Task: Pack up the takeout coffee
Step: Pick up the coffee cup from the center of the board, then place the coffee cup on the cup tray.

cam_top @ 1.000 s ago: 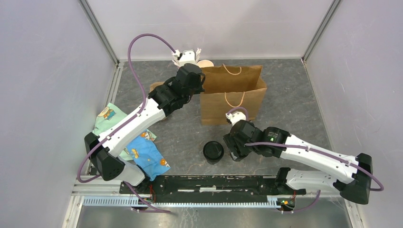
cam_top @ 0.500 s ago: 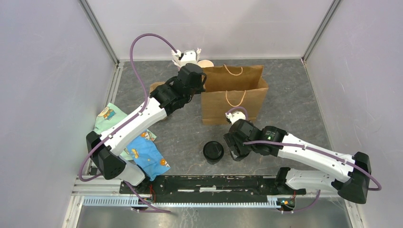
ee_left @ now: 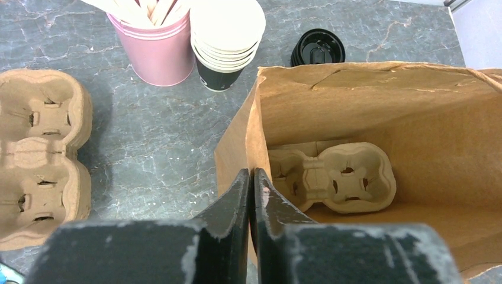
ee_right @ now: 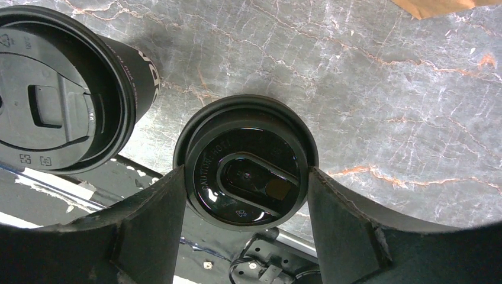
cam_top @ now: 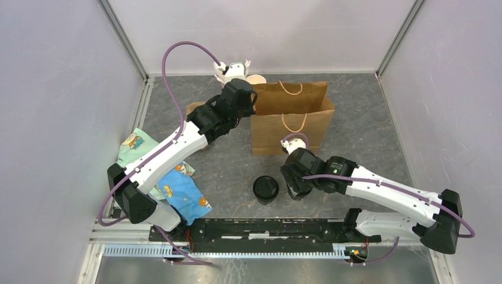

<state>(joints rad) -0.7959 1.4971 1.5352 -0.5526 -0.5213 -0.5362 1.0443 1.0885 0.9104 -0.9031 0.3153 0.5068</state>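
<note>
The takeout coffee [ee_right: 247, 168], a black cup with a black lid, stands on the table between my right gripper's fingers. My right gripper [ee_right: 241, 177] presses against both sides of its lid. In the top view my right gripper [cam_top: 294, 189] hides this cup. A second lidded black cup [cam_top: 266, 189] stands just left of it and also shows in the right wrist view [ee_right: 59, 89]. The brown paper bag [cam_top: 290, 127] stands open at the back. My left gripper [ee_left: 251, 180] is shut on the bag's left wall [ee_left: 254, 130]. A cardboard cup carrier [ee_left: 337, 177] lies inside the bag.
Behind the bag are a pink cup of wooden stirrers [ee_left: 157, 50], a stack of lidless cups [ee_left: 228, 41] and a stack of black lids [ee_left: 318, 47]. Cardboard carriers [ee_left: 38, 154] lie left of the bag. A patterned cloth [cam_top: 177, 189] lies at the front left.
The left gripper has nudged the bag's left side slightly right. The right gripper has barely shifted over its cup.
</note>
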